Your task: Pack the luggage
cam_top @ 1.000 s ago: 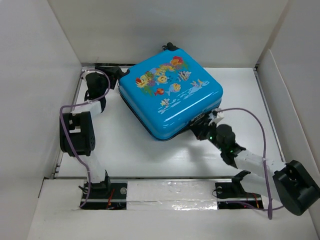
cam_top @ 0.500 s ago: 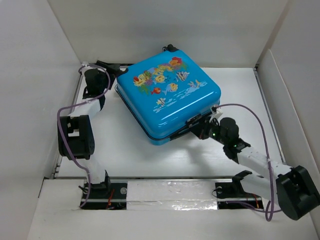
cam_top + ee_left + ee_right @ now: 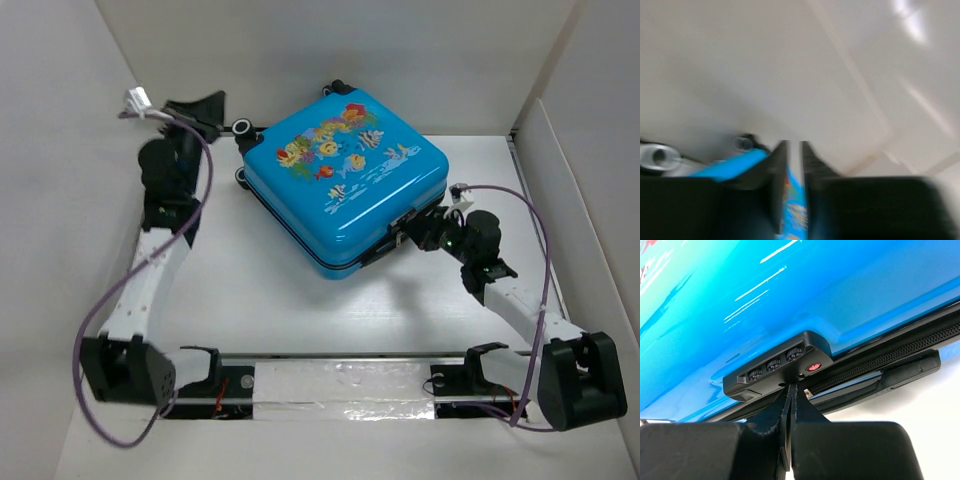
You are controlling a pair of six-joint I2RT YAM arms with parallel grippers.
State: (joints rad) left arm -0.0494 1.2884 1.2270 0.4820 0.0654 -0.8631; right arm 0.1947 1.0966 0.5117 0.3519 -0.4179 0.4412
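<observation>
One luggage [image 3: 345,190], three lock dials [image 3: 773,365], one left hand [image 3: 794,146], one right hand [image 3: 791,390]

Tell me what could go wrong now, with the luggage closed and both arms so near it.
1. The right gripper is shut right under the lock and zip; a pull may slip off or drag the luggage sideways.
2. The left gripper hangs near a wheel, and its view is blurred; it might knock the luggage.

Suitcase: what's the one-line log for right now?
suitcase: closed, flat on table | left gripper: up by wheels, slightly open, empty | right gripper: shut, tips at lock
</observation>
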